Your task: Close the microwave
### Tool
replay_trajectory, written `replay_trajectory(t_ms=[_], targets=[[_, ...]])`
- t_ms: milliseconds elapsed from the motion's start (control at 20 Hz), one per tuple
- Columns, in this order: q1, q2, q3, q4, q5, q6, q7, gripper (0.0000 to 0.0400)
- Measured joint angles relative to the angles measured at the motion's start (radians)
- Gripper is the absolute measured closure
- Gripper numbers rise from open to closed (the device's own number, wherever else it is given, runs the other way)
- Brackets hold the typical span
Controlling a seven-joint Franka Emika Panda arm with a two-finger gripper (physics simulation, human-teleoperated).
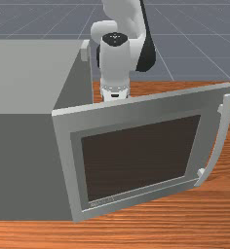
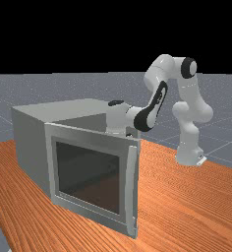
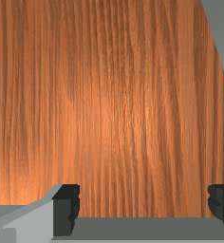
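The grey microwave (image 1: 24, 78) stands at the front view's left, its door (image 1: 134, 101) swung wide open and reaching toward that view's right, with a curved handle (image 1: 224, 131) at the free edge. Behind the door, near its hinged half, is my gripper (image 1: 115, 95); the door hides its fingertips. In the far view the hand is also behind the top edge of the door (image 2: 88, 135), beside the microwave (image 2: 32, 142). In the wrist view my gripper (image 3: 144, 201) is open, its two fingers wide apart with bare wood between them.
The wooden table (image 1: 185, 214) runs under the microwave and door. A grey surface (image 3: 142, 228) lies along the fingertips in the wrist view, and another grey surface (image 3: 223, 38) stands farther from them. The arm's base (image 2: 189, 155) is at the far view's right.
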Motion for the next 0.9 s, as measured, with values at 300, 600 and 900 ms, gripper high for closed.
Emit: replay_trajectory(t_ms=[300,600,900], targets=[[-0.001,0.001,0.001,0.000,0.000,0.002,-0.005,0.0223],[-0.008,-0.029,0.007,0.008,0.020,-0.044,-0.017,0.0011],[-0.003,-0.104,0.002,0.032,0.005,-0.129,-0.006,0.0001]])
